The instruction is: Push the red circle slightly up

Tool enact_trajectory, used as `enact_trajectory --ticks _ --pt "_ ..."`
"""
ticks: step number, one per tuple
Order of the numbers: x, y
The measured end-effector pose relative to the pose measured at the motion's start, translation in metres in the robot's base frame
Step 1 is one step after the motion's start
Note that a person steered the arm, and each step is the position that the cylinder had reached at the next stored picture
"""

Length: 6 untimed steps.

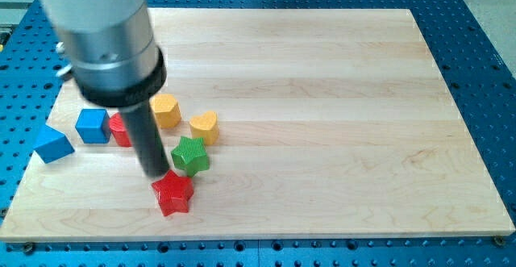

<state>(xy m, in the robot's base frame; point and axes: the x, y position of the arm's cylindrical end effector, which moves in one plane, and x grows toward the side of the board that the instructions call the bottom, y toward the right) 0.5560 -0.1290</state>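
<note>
Jaws are not being carried by this arm at all, so neither an open nor a closed state is being shown; a straight dark rod is being used in their place. My tip is being held down on the worktop in the lower left part of the view, just above the red star and just to the left of the green block. Whether the tip is touching either of them cannot be told.

Behind the rod, at its left edge, a red block is being partly hidden; only a small piece of it is being shown, so its round shape cannot be confirmed. It is being flanked by the blue cube just to its left and, on the far side of the rod, by an orange-yellow block slightly nearer the view's top. A second yellow block, possibly heart-shaped, is lying to the right of that one and just above the green block.

Farther toward the view's left, near the worktop's edge, a blue wedge-like block is lying apart from the blue cube. All seven blocks are being kept within the left half of the wooden worktop.
</note>
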Motion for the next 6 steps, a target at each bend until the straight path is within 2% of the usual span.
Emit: enact_trajectory --ticks 2,3,5,6 --pt "0.015 -0.009" --pt "-0.008 -0.047" --pt "-0.074 0.013" --pt "-0.057 0.003"
